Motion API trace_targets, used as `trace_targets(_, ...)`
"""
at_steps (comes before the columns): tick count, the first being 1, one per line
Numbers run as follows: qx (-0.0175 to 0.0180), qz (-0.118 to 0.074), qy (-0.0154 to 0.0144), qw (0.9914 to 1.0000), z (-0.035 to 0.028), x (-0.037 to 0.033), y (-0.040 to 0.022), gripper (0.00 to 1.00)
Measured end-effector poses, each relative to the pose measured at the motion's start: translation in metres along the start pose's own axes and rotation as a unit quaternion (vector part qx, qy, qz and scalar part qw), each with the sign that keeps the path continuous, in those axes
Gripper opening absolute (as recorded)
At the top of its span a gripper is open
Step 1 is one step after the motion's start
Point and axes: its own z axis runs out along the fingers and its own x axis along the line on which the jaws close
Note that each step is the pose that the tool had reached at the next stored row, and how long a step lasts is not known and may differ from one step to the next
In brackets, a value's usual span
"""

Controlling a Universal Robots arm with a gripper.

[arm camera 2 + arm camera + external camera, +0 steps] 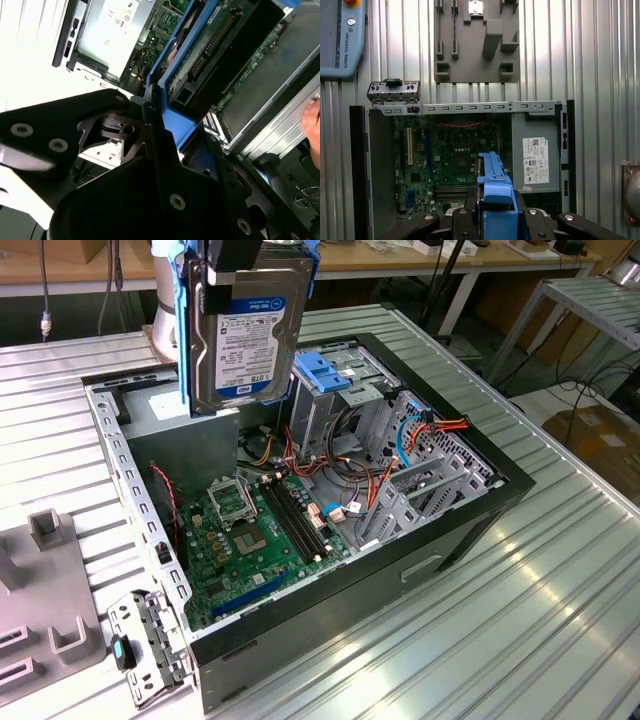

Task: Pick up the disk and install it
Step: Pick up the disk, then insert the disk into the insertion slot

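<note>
The disk hangs upright in the air above the back of the open computer case. Its silver face with the white and blue label shows in the exterior view, and a blue carrier runs along its edges. My gripper is shut on its top end. The first wrist view looks straight down on the carrier's blue end tab between my black fingers, with the motherboard below. In the second wrist view the disk's green circuit side shows beside the blue carrier rail.
A tall metal drive cage with a blue latch stands in the case next to the disk. The grey power-supply box lies in one corner. A grey fixture plate and a teach pendant rest on the ribbed table. A hand shows nearby.
</note>
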Motion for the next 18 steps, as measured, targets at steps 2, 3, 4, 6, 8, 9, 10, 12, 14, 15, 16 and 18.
trace_targets(2, 0.0, 0.0, 0.0, 1.0, 0.0001, 0.0, -0.0028, 0.37)
trace_targets(3, 0.0, 0.0, -0.0001, 1.0, 0.0001, 0.0, -0.0028, 0.37)
trace_targets(4, 0.0, 0.0, 0.0, 1.0, 0.0001, -0.0001, -0.0029, 0.37)
trace_targets(6, 0.0, 0.0, 0.0, 1.0, 0.0, -0.0001, -0.0031, 0.37)
trace_targets(8, 0.0, 0.0, 0.0, 1.0, 0.0001, -0.0001, -0.0031, 0.37)
trace_targets(9, 0.0, 0.0, 0.0, 1.0, 0.0, -0.0001, -0.0031, 0.37)
trace_targets(10, 0.0001, 0.0, 0.0, 1.0, 0.0001, -0.0001, -0.0031, 0.37)
trace_targets(12, 0.0, 0.0, 0.0, 1.0, 0.0, 0.0002, -0.0032, 0.37)
trace_targets(14, 0.0, 0.0, -0.0001, 1.0, 0.0, 0.0016, -0.0032, 0.37)
trace_targets(15, 0.0, 0.0, 0.0, 1.0, 0.0, 0.0022, -0.0032, 0.37)
trace_targets(16, 0.0, 0.0, -0.0001, 1.0, 0.0, 0.003, -0.0032, 0.37)
trace_targets(18, 0.0001, 0.0, -0.0001, 1.0, -0.0001, 0.0056, -0.0033, 0.37)
